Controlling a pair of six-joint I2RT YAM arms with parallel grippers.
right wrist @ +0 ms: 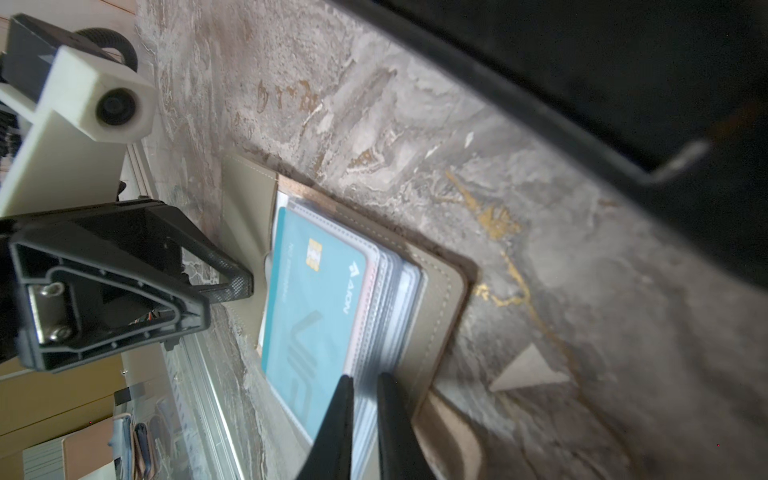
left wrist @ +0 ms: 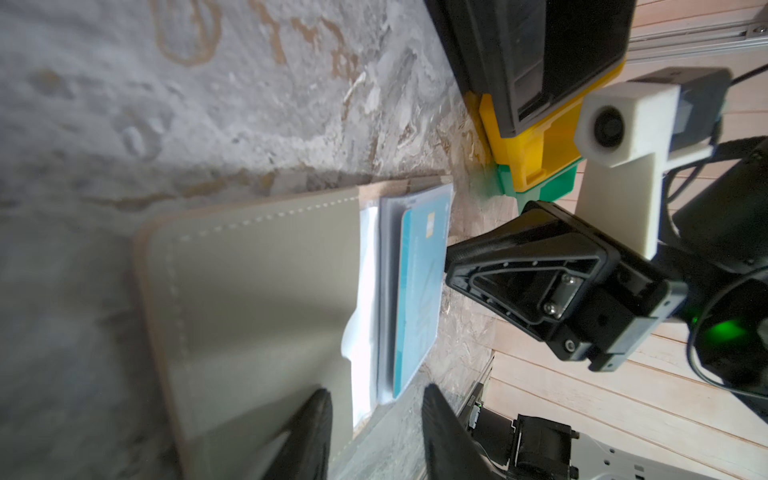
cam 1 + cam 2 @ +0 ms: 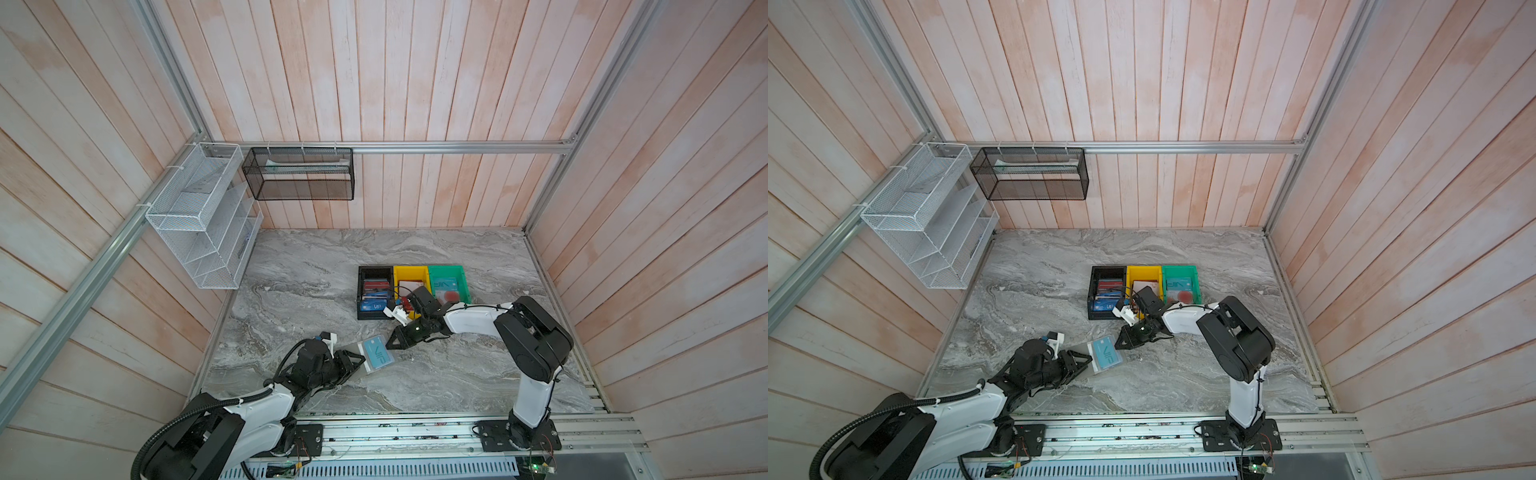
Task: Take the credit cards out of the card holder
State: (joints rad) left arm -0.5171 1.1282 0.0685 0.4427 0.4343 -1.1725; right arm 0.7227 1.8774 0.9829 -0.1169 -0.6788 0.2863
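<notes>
Right wrist, right jaws narrowly open at card holder (image 1: 444, 299)

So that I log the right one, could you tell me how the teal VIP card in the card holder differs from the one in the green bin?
The holder card sits in a translucent pocket of the open card holder; the bin card lies in the green bin. The holder card lies askew to the green bin; the bin card sits square in it. Both are teal with darker VIP lettering.
</notes>
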